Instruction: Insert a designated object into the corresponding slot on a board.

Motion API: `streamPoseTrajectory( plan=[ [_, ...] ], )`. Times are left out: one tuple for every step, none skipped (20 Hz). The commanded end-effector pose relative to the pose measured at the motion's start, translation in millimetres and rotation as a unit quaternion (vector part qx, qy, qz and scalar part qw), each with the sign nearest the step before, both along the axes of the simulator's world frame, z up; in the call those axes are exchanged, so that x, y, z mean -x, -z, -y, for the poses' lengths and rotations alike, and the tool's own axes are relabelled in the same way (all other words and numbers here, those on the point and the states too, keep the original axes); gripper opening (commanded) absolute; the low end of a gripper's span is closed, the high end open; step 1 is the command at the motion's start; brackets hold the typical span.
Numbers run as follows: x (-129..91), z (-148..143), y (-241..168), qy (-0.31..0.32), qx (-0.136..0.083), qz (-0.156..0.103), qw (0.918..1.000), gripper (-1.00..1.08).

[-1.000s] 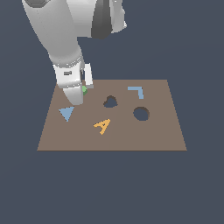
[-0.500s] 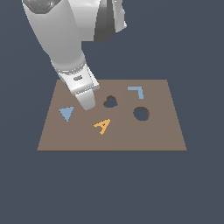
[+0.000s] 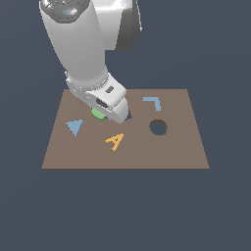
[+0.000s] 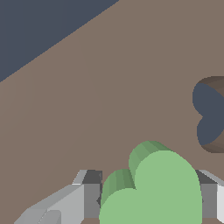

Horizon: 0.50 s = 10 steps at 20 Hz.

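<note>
The green heart block (image 4: pixel 153 188) sits pinched in my claw (image 4: pixel 148 201), near the heart-shaped slot (image 4: pixel 211 114) but not yet over it. If its lobes meet the cut-out turned, I judge it could catch the rim and jam on the board (image 3: pixel 88 152).

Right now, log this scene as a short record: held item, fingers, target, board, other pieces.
held item: thick green heart-shaped block, between the fingers
gripper: shut on the block
target: dark heart-shaped cut-out, empty, block not yet over it
board: flat brown rectangular board
other pieces: flat blue triangle, orange letter A, blue L-shaped piece, round dark hole
</note>
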<state>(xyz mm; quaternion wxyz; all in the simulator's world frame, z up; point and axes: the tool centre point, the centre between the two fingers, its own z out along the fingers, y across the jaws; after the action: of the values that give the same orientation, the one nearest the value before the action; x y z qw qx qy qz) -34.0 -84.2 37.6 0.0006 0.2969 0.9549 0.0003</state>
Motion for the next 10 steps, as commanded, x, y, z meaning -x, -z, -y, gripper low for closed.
streamPoseTrajectory(
  plan=[
    [-4.7, -10.5, -0.7, -0.064, 0.000, 0.000, 0.9979, -1.00],
    [-5.9, -14.8, -0.9, -0.089, 0.000, 0.000, 0.9960, -1.00],
    [-6.9, -19.2, -1.1, -0.114, 0.000, 0.000, 0.9935, -1.00],
    [-7.7, -23.4, -1.3, -0.137, 0.000, 0.000, 0.9906, -1.00],
    [-8.2, -27.5, -1.5, -0.160, 0.000, 0.000, 0.9872, -1.00],
    [-8.6, -31.4, -1.7, -0.181, 0.000, 0.000, 0.9834, -1.00],
    [-8.7, -35.2, -1.8, -0.202, 0.000, 0.000, 0.9794, -1.00],
    [-8.7, -38.9, -1.9, -0.222, 0.000, 0.000, 0.9751, -1.00],
    [-8.5, -42.4, -2.1, -0.240, 0.000, 0.000, 0.9707, -1.00],
    [-8.2, -45.7, -2.2, -0.258, 0.000, 0.000, 0.9661, -1.00]
  ],
)
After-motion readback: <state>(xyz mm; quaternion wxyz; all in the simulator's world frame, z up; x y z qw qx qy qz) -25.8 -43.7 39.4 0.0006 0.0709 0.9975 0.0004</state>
